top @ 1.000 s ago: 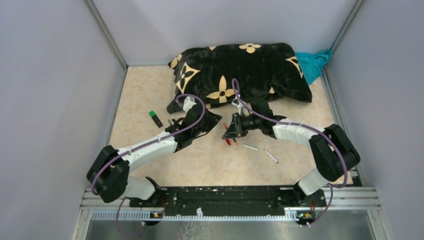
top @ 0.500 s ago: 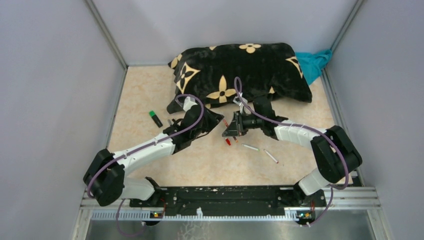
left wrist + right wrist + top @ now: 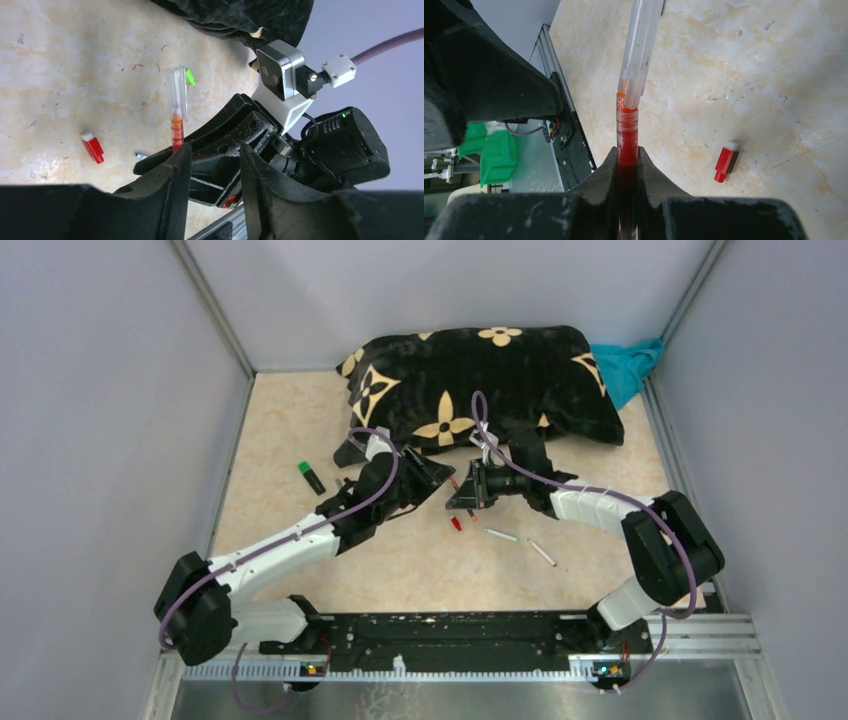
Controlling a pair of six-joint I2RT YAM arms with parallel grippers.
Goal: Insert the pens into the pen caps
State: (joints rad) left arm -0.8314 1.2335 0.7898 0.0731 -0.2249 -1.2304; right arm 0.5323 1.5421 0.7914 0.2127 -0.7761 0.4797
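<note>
Red pen (image 3: 628, 125), slim, glossy and round with a clear tubular front half, appears lifted off the tabletop (image 3: 774, 75), clamped by its red end in the right jaws. The left jaws stand apart and empty, facing it. 1 stubby red cap (image 3: 725, 164) with a white end lies on the mottled, stone-look surface near the pen, and 1 green cap (image 3: 190, 76) farther off. The likely risks are that the smooth barrel pivots in so narrow a pinch, or that the tiny cap skids away when grabbed.
</note>
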